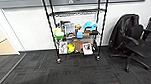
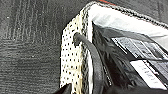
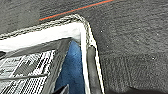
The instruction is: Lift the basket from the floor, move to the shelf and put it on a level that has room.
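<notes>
The shelf (image 1: 77, 30), a black wire rack on casters, stands against the white wall straight ahead in the head view. Its upper level (image 1: 76, 12) is a flat wire grid that looks bare; the two tiers below it are crowded with toys and boxes. The basket (image 2: 71, 57) shows close up in the left wrist view, with a pale woven side, a whitish rim and a dark loop handle (image 2: 95, 62). In the right wrist view, the basket's rim corner (image 3: 83, 30) and another dark handle (image 3: 91, 67) sit over grey carpet. Inside lie a dark printed box and something blue.
A black office chair (image 1: 131, 39) with a jacket over its back stands right of the rack. A doorway with a pale floor (image 1: 3, 47) opens at the left. Dark carpet (image 1: 75, 72) with thin red lines stretches between me and the rack.
</notes>
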